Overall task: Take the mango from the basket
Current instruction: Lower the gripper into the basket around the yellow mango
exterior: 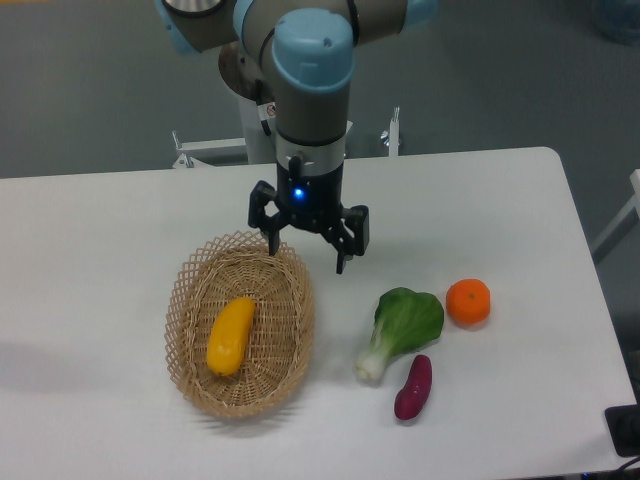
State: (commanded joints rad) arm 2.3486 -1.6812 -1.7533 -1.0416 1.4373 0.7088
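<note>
Nothing here can be read. A small white sticker [268, 111] sits on the robot's base column, perhaps with a red mark, but it is too small to make out.

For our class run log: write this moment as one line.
phase: approach | gripper: open, empty, over basket's far rim | mango: lying in basket, untouched

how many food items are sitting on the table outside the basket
3. The bok choy lies right of the basket, the tangerine is to its right, and the purple sweet potato is just below it. None appear hidden.
</note>
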